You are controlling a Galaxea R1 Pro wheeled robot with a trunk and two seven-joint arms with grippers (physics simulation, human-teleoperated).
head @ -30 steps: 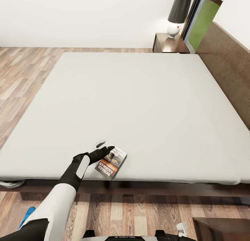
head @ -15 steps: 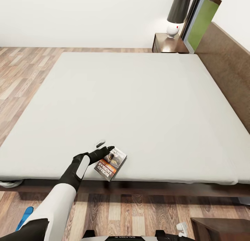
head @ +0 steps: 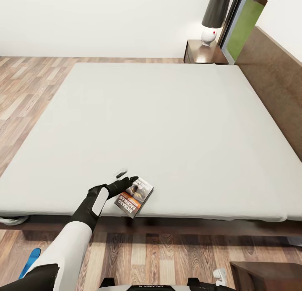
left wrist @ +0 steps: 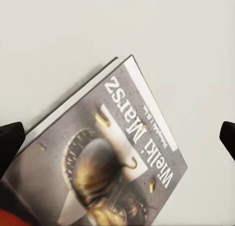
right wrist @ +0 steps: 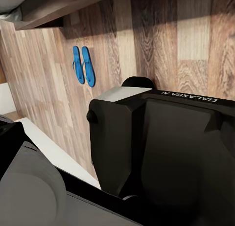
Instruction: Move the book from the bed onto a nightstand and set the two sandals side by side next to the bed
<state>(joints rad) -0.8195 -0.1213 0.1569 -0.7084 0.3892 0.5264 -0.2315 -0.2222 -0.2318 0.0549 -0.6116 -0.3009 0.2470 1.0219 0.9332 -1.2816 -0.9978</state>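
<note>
Glossy thin paperback book (head: 135,197), at the pale mattress's (head: 167,127) near edge: likely light, stiff-covered, slippery; left gripper (head: 124,178) spread open over its page-edge-side corner, best pinched at the overhanging edge; nightstand (head: 205,53) far beyond.

white left arm (head: 67,249), black fingers (head: 126,182)

The book (left wrist: 115,157) lay flat on the pale grey bed (left wrist: 58,35), its cover reading "Wielki Marsz". Dark fingers (left wrist: 10,143) showed at either side, spread wide apart.
</note>
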